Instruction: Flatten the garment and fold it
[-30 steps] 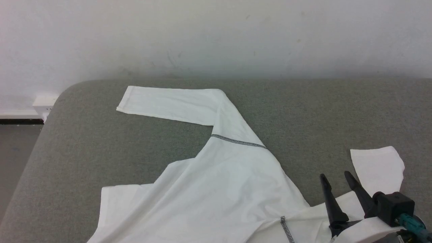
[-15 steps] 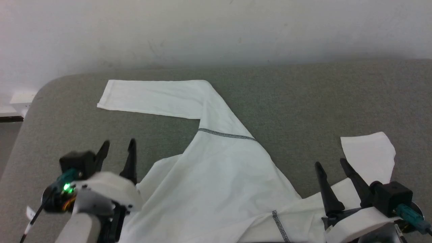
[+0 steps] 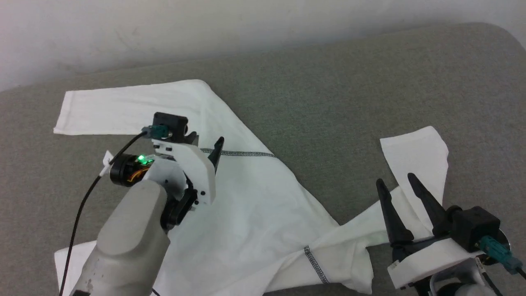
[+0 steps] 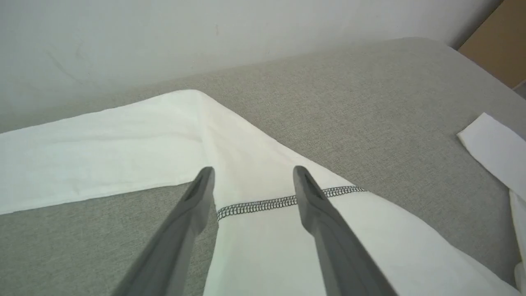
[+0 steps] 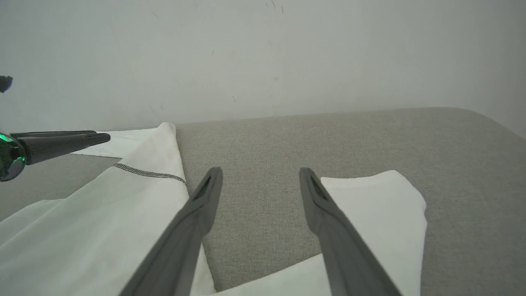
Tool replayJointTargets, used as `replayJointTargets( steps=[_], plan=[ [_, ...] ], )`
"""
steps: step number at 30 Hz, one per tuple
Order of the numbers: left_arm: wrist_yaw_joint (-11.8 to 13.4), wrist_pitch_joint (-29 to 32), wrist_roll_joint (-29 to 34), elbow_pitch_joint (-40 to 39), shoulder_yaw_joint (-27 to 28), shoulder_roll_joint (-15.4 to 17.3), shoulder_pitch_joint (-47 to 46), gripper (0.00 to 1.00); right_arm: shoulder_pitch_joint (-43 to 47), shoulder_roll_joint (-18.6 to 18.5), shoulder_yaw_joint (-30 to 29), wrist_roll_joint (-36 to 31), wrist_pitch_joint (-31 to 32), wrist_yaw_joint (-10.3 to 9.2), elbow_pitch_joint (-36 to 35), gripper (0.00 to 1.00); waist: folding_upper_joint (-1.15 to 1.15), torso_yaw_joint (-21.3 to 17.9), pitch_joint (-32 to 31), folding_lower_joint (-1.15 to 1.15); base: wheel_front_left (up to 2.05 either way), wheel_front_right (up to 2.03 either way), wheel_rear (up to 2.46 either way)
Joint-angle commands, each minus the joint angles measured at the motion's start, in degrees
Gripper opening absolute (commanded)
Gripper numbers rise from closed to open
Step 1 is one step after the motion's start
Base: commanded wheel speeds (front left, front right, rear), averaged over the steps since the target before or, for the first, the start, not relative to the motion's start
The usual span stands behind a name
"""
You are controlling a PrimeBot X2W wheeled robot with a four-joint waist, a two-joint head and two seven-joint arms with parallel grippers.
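Dark fingers of the left gripper [image 4: 253, 170] are standing well apart and holding nothing, their tips poised over one shoulder of the garment [image 3: 254, 205]. In the left wrist view a line of dark zigzag stitching [image 4: 267, 203] is running across between them. Whether the tips are touching the cloth cannot be told.

The right gripper [image 3: 394, 179] is likewise gaping open and empty. Its fingers are pointing over a bare strip of the grey upholstered surface [image 3: 349, 82], between the shirt's body and one sleeve end [image 3: 415, 152] that is lying just beside them.

The white shirt is lying spread but rumpled across that surface. Its long sleeve [image 3: 123, 109] is stretching flat toward the robot's left along the far side, bending sharply at the shoulder. A second zigzag seam [image 3: 314, 263] is showing near the front edge, where the cloth is bunching into folds close to the right gripper.

Behind the left gripper a green light [image 3: 141, 158] is glowing on the wrist, and a black cable [image 3: 82, 205] is trailing down beside the pale forearm [image 3: 127, 242], which is reaching in over the shirt's body. A pale wall [image 3: 164, 20] is rising behind the surface.
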Motion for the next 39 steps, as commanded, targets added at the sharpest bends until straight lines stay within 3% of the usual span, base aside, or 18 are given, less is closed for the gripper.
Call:
replayJointTargets(
  steps=[1,8,13,14,15,16,19,24,27,33,39],
  plan=[
    [-1.01,1.44,-0.19,3.49,-0.79,-0.27,-2.35,1.0,-1.24,0.1,0.26,0.63,-0.52,0.29,0.26,1.0,0.0,-2.76,2.91,-0.01,0.0,0.0,0.0],
    [-2.69,5.73,1.06,17.17,-3.04,-0.46,-9.74,1.0,-2.17,0.1,0.41,1.41,-1.45,0.29,1.84,1.0,0.0,-3.12,4.51,-0.01,0.0,0.0,0.0],
    [-5.59,14.16,0.31,25.72,-6.08,-1.67,-12.16,1.0,-3.14,0.1,1.39,1.61,-1.73,0.29,2.69,1.0,0.0,-2.89,4.92,-0.01,0.0,0.0,0.0],
    [-6.13,15.93,-0.3,26.89,-6.61,-2.2,-12.35,0.68,-3.3,0.1,1.51,1.68,-1.81,0.29,2.83,1.0,0.0,-2.83,4.97,-0.01,0.0,0.0,0.0],
    [-6.55,17.49,-0.54,27.81,-7.46,-2.55,-12.5,0.27,-3.44,0.1,1.59,1.74,-1.88,0.29,2.95,1.0,0.0,-2.78,5.01,-0.01,0.0,0.0,0.0],
    [-6.86,18.83,-1.11,28.51,-8.07,-2.95,-12.52,0.0,-3.55,0.1,1.69,1.82,-1.93,0.29,3.05,1.0,0.0,-2.73,5.05,-0.01,0.0,0.0,0.0],
    [-7.27,18.34,-2.75,28.38,-9.03,-3.34,-12.72,0.0,-3.71,0.11,1.72,2.11,-2.12,0.29,3.37,1.0,0.0,-2.45,4.88,-0.01,0.0,0.0,0.0],
    [-7.3,8.04,-3.34,24.83,-7.61,-1.31,-12.91,0.0,-3.18,0.11,1.04,2.25,-2.13,0.29,3.91,1.0,0.0,-1.61,3.6,-0.01,0.0,0.0,0.0],
    [-5.54,0.79,-3.06,20.62,-5.57,1.81,-11.35,0.0,-2.32,0.11,0.23,2.34,-2.08,0.29,4.18,1.0,0.0,-0.38,2.11,-0.01,0.0,0.0,0.0],
    [1.57,-5.54,-4.41,6.73,0.1,9.13,-1.51,0.0,0.01,0.11,-0.65,2.51,-1.44,0.29,4.06,1.0,0.0,3.0,-1.17,-0.01,0.0,0.0,0.0],
    [11.98,-5.56,-9.67,-9.42,7.88,12.76,17.56,0.0,1.06,0.11,-0.64,2.21,-0.4,0.29,3.53,1.0,0.0,4.61,-3.17,-0.01,0.0,0.0,0.0]
  ],
)
